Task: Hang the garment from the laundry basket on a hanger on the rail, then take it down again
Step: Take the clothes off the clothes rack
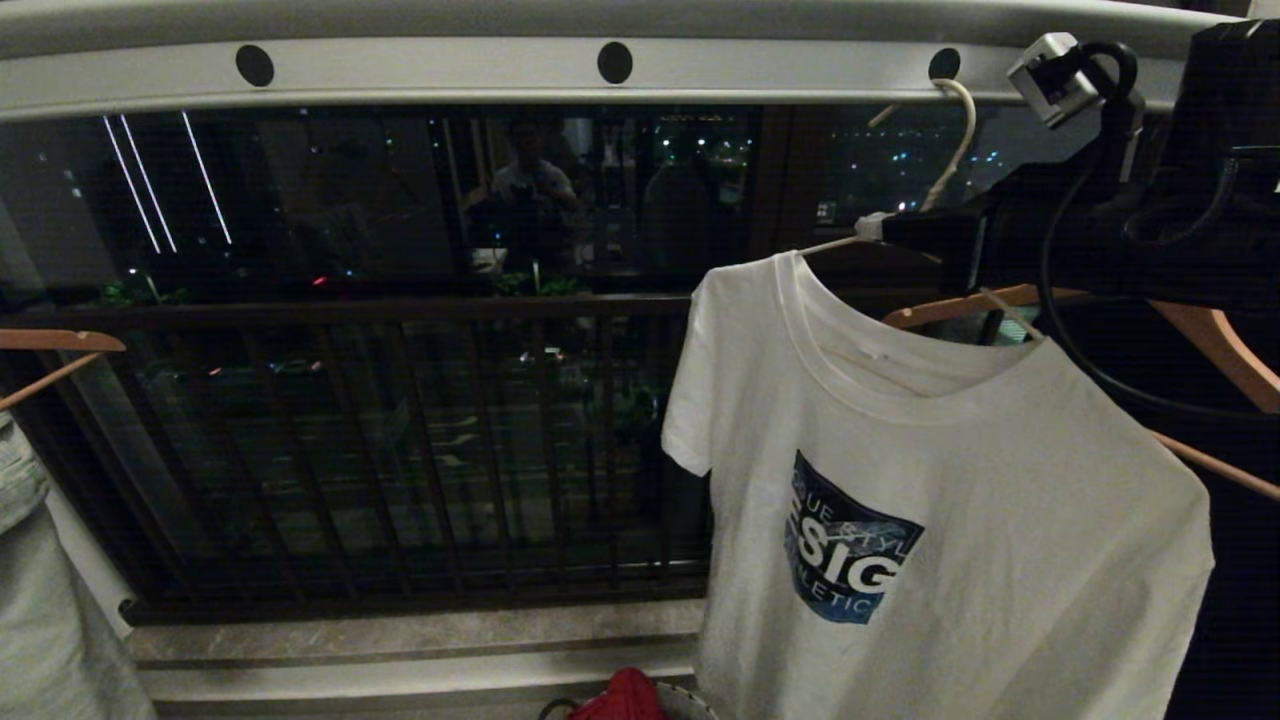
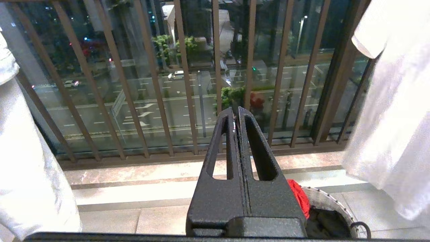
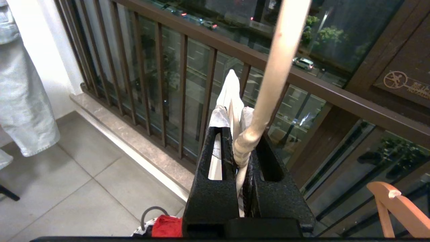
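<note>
The garment (image 1: 930, 520), a white T-shirt with a blue shield print, hangs on the thin white hanger (image 1: 955, 150). The hanger's hook sits in a hole of the pale grey rail (image 1: 450, 70). My right gripper (image 1: 880, 228) reaches in from the right just above the collar. In the right wrist view, this gripper (image 3: 233, 116) is shut on the hanger's twisted neck (image 3: 247, 143). My left gripper (image 2: 236, 112) is parked low, shut and empty, with the garment's sleeve (image 2: 393, 117) off to one side. The laundry basket (image 2: 327, 198) stands on the floor under the shirt.
A red cloth (image 1: 625, 698) and a dark garment lie in the basket. Wooden hangers hang at the right (image 1: 1220, 345) and far left (image 1: 55, 345). A pale grey garment (image 1: 40, 600) hangs at the left. The dark balcony railing (image 1: 400, 450) and a stone ledge run behind.
</note>
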{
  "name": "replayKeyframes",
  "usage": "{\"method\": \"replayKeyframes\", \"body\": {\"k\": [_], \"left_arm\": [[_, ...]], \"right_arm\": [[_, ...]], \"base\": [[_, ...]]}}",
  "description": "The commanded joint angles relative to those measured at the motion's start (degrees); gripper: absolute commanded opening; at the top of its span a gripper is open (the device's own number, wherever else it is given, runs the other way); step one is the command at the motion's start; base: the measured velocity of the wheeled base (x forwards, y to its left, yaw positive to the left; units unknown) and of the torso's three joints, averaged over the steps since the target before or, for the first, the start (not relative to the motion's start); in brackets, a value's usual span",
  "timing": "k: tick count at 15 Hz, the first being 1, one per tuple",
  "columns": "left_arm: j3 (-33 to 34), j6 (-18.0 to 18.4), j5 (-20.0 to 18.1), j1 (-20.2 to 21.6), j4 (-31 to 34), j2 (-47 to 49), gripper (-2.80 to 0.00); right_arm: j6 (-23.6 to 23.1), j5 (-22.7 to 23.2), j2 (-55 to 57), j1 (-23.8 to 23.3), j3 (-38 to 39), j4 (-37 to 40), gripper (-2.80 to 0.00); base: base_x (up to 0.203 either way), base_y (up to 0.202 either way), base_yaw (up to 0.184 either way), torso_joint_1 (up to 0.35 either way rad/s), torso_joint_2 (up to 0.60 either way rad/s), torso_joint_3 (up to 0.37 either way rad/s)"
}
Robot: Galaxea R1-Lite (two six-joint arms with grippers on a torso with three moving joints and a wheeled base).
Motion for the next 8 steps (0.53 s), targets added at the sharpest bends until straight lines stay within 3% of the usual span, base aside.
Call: {"method": "replayKeyframes", "body": {"k": [1, 8], "left_arm": [[0.79, 0.02, -0.03, 0.00, -0.01, -0.02, -2.80], [0.79, 0.02, 0.04, 0.00, -0.03, -0.02, -2.80]], "right_arm": [[0.00, 0.11, -0.49, 0.18, 0.05, -0.12, -2.80], [0.07, 0.11, -2.43, 0.09, 0.39, -0.21, -2.80]], "base": [[0.000, 0.000, 0.000, 0.000, 0.00, 0.000], [0.000, 0.000, 0.000, 0.000, 0.00, 0.000]]}}
